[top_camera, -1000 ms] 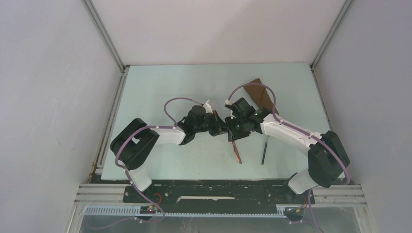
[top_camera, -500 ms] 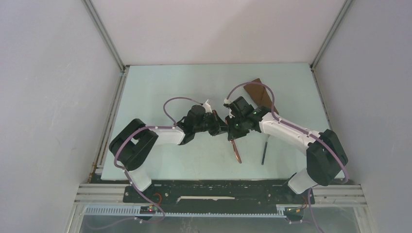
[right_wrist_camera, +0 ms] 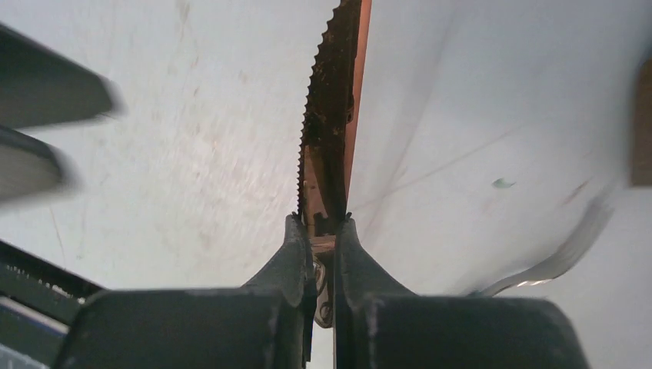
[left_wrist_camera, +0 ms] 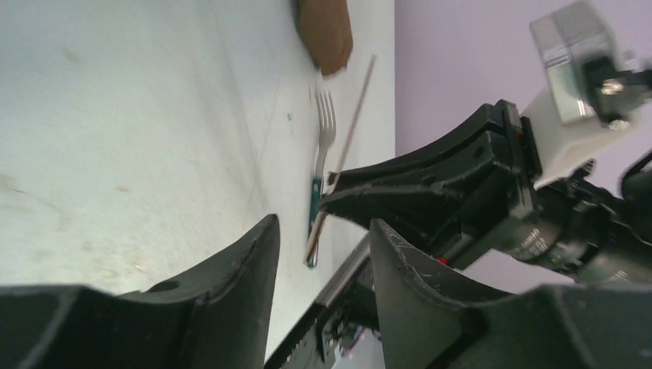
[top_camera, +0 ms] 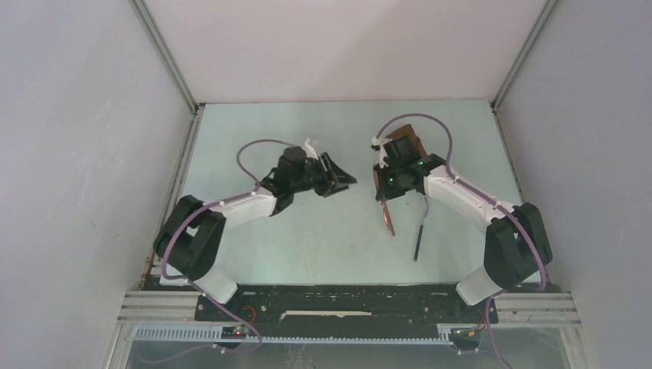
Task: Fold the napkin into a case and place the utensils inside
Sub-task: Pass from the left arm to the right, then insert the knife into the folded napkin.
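Note:
My right gripper (top_camera: 382,192) is shut on the knife (top_camera: 388,219), a copper-brown piece whose serrated blade (right_wrist_camera: 329,115) sticks out past the fingertips toward the back. In the right wrist view my right gripper (right_wrist_camera: 319,223) clamps it edge-up. My left gripper (top_camera: 344,184) stands open and empty to the left of the knife, apart from it. Seen from the left wrist, my left gripper (left_wrist_camera: 321,231) has nothing between its fingers. The dark-handled fork (top_camera: 418,231) lies on the table right of the knife. The folded brown napkin (top_camera: 405,142) lies behind the right wrist, partly hidden.
The pale green table (top_camera: 254,138) is walled by grey panels on the left, back and right. A black rail (top_camera: 346,296) with both arm bases runs along the near edge. From the left wrist, the fork (left_wrist_camera: 326,131) and napkin end (left_wrist_camera: 326,31) lie beyond the right gripper (left_wrist_camera: 430,192).
My left gripper opened, let go of the knife and drew back to the left. My right gripper shut on the knife and carried it right and toward the back.

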`<control>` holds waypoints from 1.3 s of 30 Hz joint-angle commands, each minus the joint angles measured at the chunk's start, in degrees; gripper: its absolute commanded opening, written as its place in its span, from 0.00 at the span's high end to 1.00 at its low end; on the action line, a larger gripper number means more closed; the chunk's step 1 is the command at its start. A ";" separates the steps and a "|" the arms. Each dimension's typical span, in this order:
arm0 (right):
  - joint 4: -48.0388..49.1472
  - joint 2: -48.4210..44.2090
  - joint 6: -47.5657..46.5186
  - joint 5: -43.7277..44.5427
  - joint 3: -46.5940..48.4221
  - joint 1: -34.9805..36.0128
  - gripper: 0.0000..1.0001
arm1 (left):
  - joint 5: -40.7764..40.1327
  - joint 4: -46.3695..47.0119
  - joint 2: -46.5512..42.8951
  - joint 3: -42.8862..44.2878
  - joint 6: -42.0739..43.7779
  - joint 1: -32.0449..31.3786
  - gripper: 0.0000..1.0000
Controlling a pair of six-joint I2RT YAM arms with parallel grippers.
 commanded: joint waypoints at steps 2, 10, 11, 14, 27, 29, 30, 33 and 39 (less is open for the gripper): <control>6.56 4.18 -11.56 -2.35 10.04 -8.13 1.00 | -1.00 -12.92 -9.40 3.58 8.23 7.99 0.46; 1.56 25.53 -24.53 1.03 39.83 -16.46 1.00 | -0.61 -19.53 -14.50 1.38 13.52 5.78 0.44; 1.11 28.10 -24.97 0.57 43.65 -17.17 1.00 | -0.75 -19.50 -14.64 0.95 14.10 4.91 0.44; -0.93 35.18 -28.16 -0.14 53.67 -18.22 1.00 | -0.56 -19.54 -14.22 0.23 15.26 2.66 0.43; -3.62 48.98 -33.86 -3.03 68.07 -21.52 1.00 | 0.96 -19.00 -10.57 0.35 15.44 0.27 0.43; -3.22 48.99 -34.36 -2.52 67.16 -21.60 1.00 | 0.98 -18.95 -10.52 0.68 15.44 0.22 0.43; -3.57 49.20 -34.57 -2.19 67.02 -21.69 1.00 | 1.00 -19.00 -10.59 0.71 15.36 0.23 0.43; -3.76 48.35 -34.62 -1.11 65.29 -22.01 1.00 | 0.76 -18.98 -10.89 0.56 15.22 0.28 0.43; -4.15 45.40 -35.08 -0.53 61.31 -22.14 1.00 | 0.54 -18.73 -11.34 0.10 14.70 -0.11 0.43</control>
